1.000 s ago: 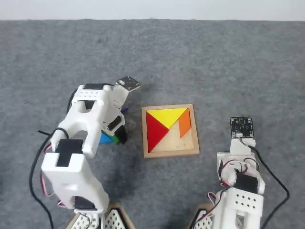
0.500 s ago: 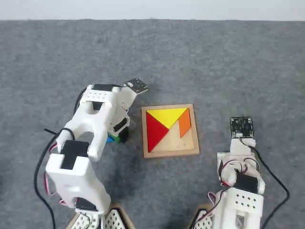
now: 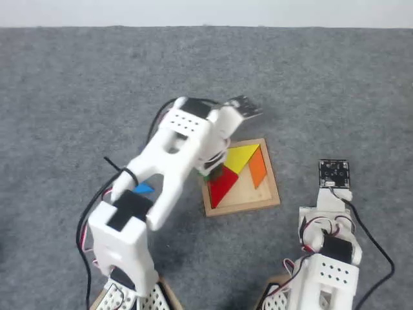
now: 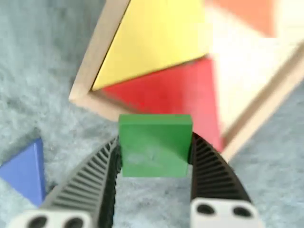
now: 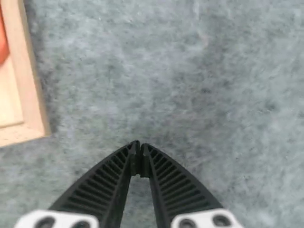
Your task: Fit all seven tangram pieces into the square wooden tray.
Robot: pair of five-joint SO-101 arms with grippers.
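My left gripper is shut on a green square piece, held just above the left edge of the square wooden tray. Inside the tray lie a yellow triangle, a red triangle and an orange piece. In the high view the left arm stretches over the tray's left corner, and a sliver of green shows under it. A blue triangle lies on the carpet to the left. My right gripper is shut on nothing, low over the carpet right of the tray's rim.
Grey carpet covers the whole table. The right arm stands at the front right, apart from the tray. The blue triangle lies close beside the left gripper's finger. A pale wall edge runs along the far side.
The left arm swung right from the carpet to the tray with the green square in its grip. The tray turned and shifted slightly right. The blue triangle is now uncovered.
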